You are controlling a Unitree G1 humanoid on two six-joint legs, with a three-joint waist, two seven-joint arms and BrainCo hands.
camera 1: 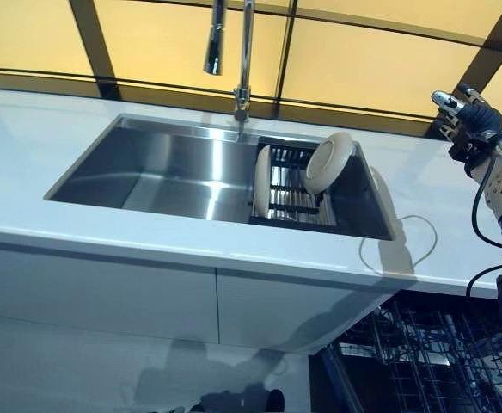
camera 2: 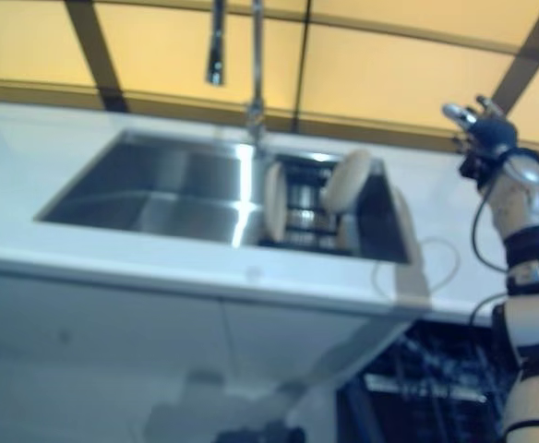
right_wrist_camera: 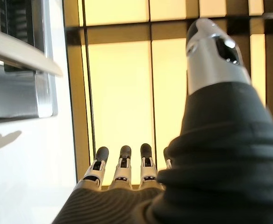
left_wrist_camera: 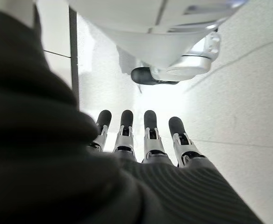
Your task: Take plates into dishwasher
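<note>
Stainless steel forms the rectangular sink [camera 1: 178, 172] sunk into the white surface [camera 1: 27, 146], and at its right end a black wire drying rack [camera 1: 292, 194] holds the task's things: one cream round plate standing on edge [camera 1: 262, 181] at the rack's left side and a second cream round plate [camera 1: 329, 162] leaning tilted across the rack's upper right. A chrome tap [camera 1: 244, 56] rises behind the basin. Below the surface's right end, the dark wire basket of the open dishwasher [camera 1: 423, 353] shows. The right hand [camera 1: 462, 116] is raised above the surface, well to the right of the sink and apart from both plates; its fingers [right_wrist_camera: 122, 168] are straight and hold nothing. The left hand [left_wrist_camera: 146, 140] shows only in its own wrist view, hanging low with fingers extended and empty, nowhere near the sink. So neither plate is touched — both lie to the left of and lower than the right hand's fingers, with bare surface between. My judgement is that the risk lies in the reach: the leaning plate looks loosely propped, and a nudge from straight fingers could tip it against the upright one or knock it down into the rack. A smooth rim pinched thinly could also slip on the way down to the dishwasher — the basket sits low, under the surface's edge.
</note>
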